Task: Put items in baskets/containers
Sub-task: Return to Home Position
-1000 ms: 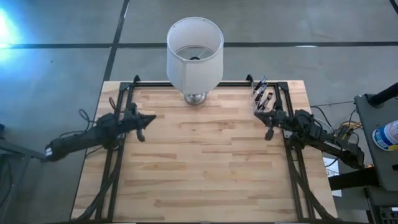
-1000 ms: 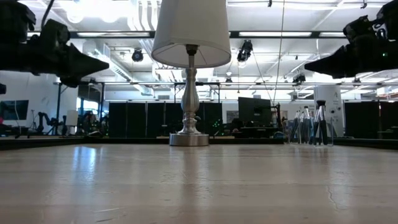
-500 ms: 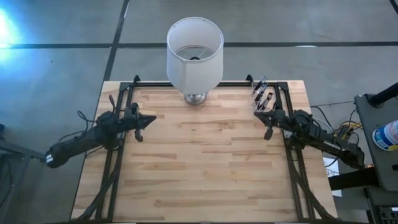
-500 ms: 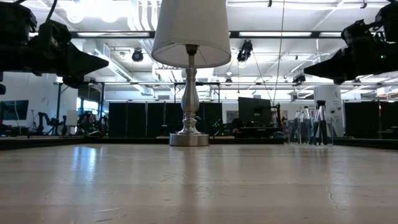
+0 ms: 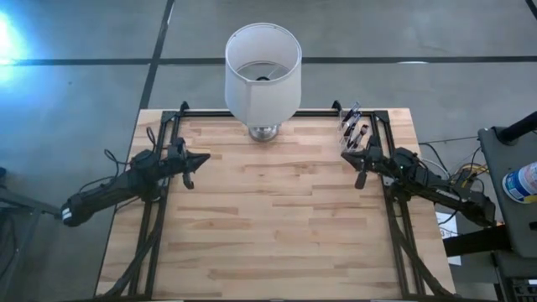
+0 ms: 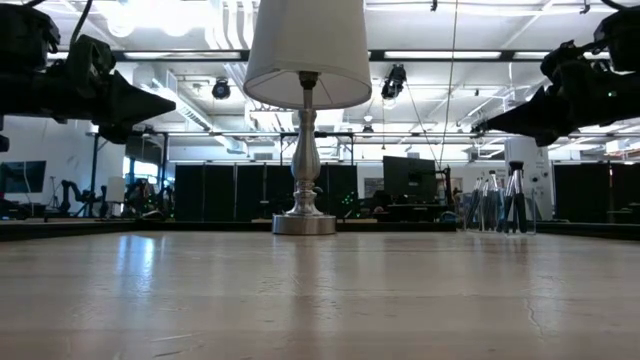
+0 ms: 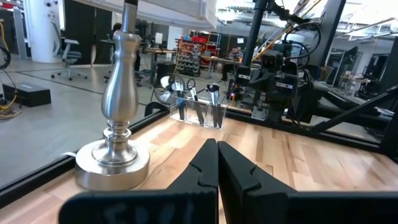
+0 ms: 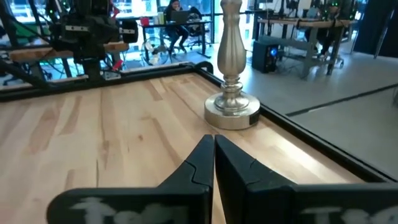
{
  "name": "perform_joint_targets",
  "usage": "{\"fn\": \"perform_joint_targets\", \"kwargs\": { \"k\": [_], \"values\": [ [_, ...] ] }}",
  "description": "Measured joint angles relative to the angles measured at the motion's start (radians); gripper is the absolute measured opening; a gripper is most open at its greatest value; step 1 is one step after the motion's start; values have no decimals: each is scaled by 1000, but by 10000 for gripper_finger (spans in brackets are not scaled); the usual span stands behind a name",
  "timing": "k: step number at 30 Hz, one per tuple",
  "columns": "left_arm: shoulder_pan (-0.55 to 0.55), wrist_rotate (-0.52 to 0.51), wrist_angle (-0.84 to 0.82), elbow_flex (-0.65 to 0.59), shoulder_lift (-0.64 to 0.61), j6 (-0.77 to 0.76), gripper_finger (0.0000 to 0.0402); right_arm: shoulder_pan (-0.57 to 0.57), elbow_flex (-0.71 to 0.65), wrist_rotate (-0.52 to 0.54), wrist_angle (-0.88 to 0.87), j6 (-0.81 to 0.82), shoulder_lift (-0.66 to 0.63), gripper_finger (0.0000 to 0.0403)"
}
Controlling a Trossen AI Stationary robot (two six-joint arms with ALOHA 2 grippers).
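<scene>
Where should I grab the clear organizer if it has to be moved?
Probably across the lower walls of the clear organizer, coming in level from over the table with the right gripper: brushes stand out of its open top, blocking a grab from above.

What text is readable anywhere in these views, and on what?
Nothing reads clearly.
Left gripper: white print on its body, too blurred to read.
Right gripper: white print on its body, too blurred to read.
Blue-and-white container beyond the table's right side: label too small to read.
</scene>
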Motion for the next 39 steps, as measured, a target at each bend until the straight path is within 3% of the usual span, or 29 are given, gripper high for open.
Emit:
{"fn": "perform_joint_targets", "kwargs": {
  "k": [39],
  "values": [
    [0, -2, 3, 2, 0, 1, 0, 0, 0, 0, 0, -2, 7, 9]
  ]
}}
